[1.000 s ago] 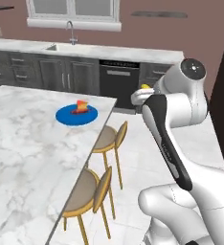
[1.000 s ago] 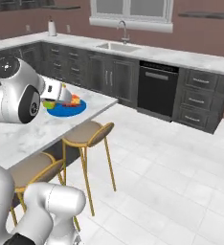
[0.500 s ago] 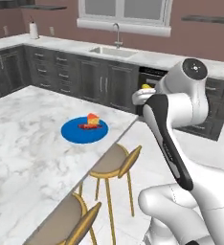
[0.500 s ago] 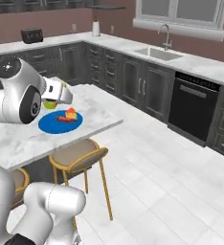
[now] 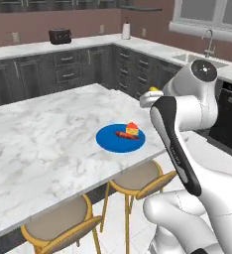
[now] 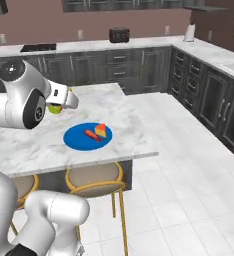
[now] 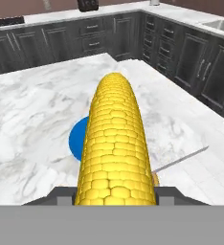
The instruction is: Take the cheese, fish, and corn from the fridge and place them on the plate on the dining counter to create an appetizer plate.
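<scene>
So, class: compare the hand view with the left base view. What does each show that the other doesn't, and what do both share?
Hand view alone: the corn close up, its kernel rows running away from the camera, with the gripper shut on it at the bottom.

Left base view alone: the cheese and the fish lying on the plate, two stools under the counter's edge, and a toaster on the far worktop.

Both: the blue plate, the marble dining counter and the dark cabinets.

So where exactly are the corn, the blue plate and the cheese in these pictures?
corn point(image 7: 115, 148): hand view, middle of the yellow cob.
plate point(image 5: 108, 137): left base view, bare blue surface on its left part.
cheese point(image 6: 101, 130): right base view, the wedge's orange face.
</scene>
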### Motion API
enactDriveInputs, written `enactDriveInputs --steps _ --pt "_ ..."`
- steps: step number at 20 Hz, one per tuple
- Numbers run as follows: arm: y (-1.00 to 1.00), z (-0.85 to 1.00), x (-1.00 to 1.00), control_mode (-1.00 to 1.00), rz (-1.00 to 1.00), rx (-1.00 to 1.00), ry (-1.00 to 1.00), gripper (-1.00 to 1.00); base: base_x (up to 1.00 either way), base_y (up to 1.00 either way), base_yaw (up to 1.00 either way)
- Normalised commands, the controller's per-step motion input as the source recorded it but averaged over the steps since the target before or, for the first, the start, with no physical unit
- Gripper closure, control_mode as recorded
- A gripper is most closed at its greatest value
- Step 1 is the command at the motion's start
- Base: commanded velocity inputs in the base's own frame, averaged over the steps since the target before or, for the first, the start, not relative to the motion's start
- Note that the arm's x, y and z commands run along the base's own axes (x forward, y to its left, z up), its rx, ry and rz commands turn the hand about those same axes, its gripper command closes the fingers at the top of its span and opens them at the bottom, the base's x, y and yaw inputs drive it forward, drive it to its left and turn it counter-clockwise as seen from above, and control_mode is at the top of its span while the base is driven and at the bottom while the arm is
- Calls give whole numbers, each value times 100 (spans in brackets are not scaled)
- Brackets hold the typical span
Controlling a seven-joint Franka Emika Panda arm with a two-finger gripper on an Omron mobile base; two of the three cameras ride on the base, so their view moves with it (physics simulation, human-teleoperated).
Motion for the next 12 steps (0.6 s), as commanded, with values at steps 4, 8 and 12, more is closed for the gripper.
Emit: enactDriveInputs --steps 4,8,12 --pt "0 0 0 100 0 0 0 100 100 -25 68" --pt "0 0 0 100 0 0 0 100 100 -24 53" --pt "0 0 0 100 0 0 0 100 91 -4 31"
